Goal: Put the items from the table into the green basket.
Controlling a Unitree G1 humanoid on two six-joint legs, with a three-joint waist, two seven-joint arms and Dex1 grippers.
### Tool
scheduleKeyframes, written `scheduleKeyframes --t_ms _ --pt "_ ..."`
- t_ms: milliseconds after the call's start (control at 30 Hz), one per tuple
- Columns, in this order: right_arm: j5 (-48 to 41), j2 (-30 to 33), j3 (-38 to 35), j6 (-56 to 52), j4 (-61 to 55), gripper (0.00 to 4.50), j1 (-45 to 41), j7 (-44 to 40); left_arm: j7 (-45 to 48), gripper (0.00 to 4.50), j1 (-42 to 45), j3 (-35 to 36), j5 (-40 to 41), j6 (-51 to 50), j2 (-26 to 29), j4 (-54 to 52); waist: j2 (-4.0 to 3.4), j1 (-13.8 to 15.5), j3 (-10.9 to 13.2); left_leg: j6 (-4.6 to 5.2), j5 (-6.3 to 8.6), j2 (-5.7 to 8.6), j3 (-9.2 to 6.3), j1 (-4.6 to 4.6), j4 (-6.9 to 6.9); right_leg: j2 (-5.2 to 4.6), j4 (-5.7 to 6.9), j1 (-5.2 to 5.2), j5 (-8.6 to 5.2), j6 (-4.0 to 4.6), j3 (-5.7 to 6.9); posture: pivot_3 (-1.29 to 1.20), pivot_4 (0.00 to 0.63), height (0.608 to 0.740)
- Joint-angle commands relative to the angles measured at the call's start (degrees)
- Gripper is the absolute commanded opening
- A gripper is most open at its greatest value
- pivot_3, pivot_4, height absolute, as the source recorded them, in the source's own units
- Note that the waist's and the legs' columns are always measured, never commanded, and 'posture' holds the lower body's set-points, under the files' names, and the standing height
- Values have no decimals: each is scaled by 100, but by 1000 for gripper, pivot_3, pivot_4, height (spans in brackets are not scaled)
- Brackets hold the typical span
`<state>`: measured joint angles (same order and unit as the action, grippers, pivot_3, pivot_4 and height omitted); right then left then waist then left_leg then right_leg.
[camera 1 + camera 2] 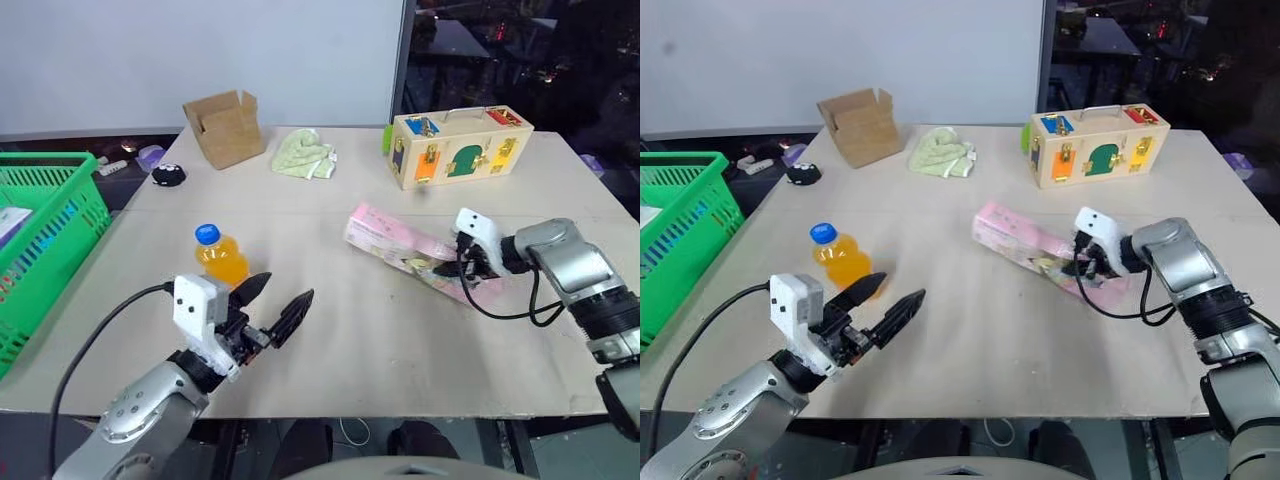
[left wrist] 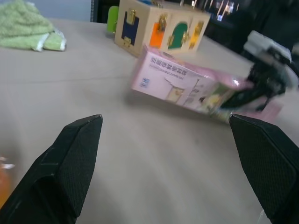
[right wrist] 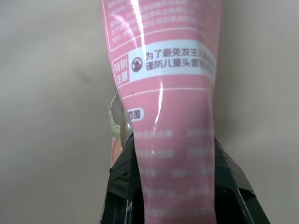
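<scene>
- The green basket (image 1: pixel 45 225) is seen at the far left, beside the table (image 1: pixel 330 350) edge.
- The orange-drink bottle (image 1: pixel 220 256) stands upright on the table, near the basket side.
- The left gripper (image 1: pixel 272 305) is held just in front of the bottle with its fingers spread wide; nothing is gripped.
- The pink carton (image 1: pixel 400 248) lies right of centre, one end raised off the tabletop.
- The right gripper (image 1: pixel 470 268) is clamped on the carton's near end, the fingers (image 3: pixel 122 168) pressed against both faces.
- A wooden latch box (image 1: pixel 458 145) stands behind the carton.
</scene>
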<state>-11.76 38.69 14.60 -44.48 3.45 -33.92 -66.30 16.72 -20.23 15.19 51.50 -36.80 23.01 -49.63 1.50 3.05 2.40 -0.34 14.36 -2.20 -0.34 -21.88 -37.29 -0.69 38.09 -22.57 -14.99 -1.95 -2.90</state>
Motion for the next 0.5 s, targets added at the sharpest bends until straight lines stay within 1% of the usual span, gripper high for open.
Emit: scheduleKeyframes --t_ms 33,167,333,500 --pt "-1025 -268 -665 -1090 -1376 325 166 199 -253 4500 477 -72 888 -15 -182 184 0 57 -1 0 0 0 -4 -2 -1 0 -1 1 0 0 4 139 0 740" --pt "-1363 -633 -750 -1786 -1800 318 44 740 -27 4500 714 -169 783 -81 135 406 -6 54 -7 0 0 0 -6 2 -2 7 2 1 0 0 3 118 0 740" --pt "-1505 -714 -598 -2041 -1869 318 -169 1124 195 4500 744 -388 575 28 266 582 -7 50 -7 -1 0 2 4 -2 -7 4 -4 1 0 1 -3 93 0 740" --pt "-1751 -720 -666 -2298 -1710 318 -406 1222 369 4500 624 -484 489 144 247 688 -7 -19 -7 0 0 1 5 -1 -5 6 -4 0 0 1 -5 90 0 740"
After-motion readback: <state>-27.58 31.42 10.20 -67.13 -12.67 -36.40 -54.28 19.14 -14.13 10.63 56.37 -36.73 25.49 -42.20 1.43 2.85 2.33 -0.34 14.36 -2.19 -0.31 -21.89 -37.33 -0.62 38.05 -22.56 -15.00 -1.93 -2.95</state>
